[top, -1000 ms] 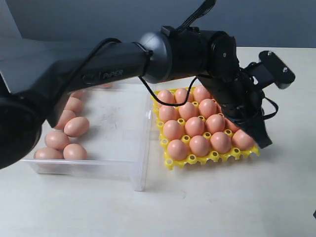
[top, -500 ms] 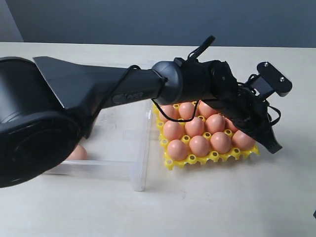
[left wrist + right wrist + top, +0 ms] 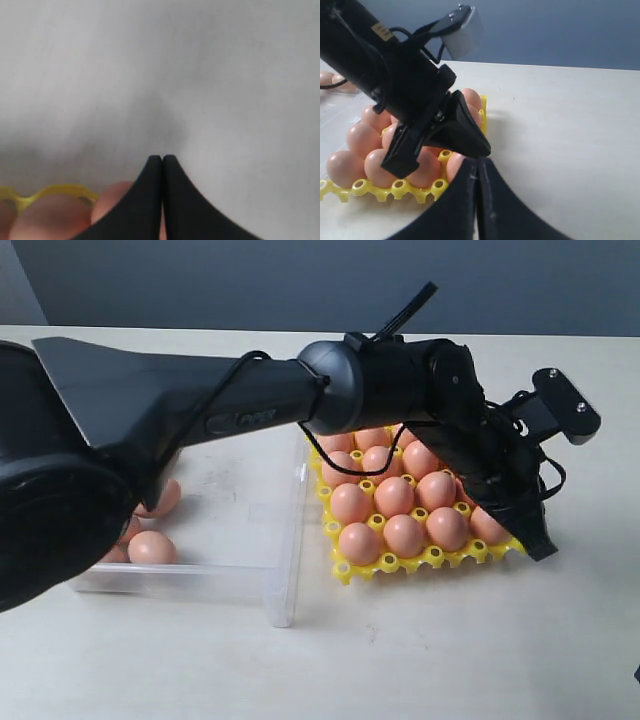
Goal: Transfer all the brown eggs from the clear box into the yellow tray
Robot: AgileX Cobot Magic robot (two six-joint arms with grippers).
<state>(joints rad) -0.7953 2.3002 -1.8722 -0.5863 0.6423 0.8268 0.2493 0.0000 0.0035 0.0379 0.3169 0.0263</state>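
The yellow tray (image 3: 432,558) sits right of centre, its cups full of brown eggs (image 3: 404,533). To its left lies the clear box (image 3: 283,575), with a few brown eggs (image 3: 152,546) at its left end, partly hidden by my left arm. My left gripper (image 3: 537,548) is shut and empty, its tips low beside the tray's near right corner, next to the corner egg (image 3: 112,200). My right gripper (image 3: 477,161) is also shut and empty, well off to the right and front of that same corner. It faces the left gripper (image 3: 482,148) from a distance, and the exterior view does not show it.
My left arm (image 3: 200,410) reaches from the left across the box and over the tray, hiding the box's far side. Its camera bracket (image 3: 565,405) sticks out above the tray's right side. Pale table (image 3: 560,640) stretches to the right and front of the tray.
My left arm swung out past the tray's right corner, then drew back slightly. Eggs in the box that it hid half a second ago show again. The gripper stayed shut.
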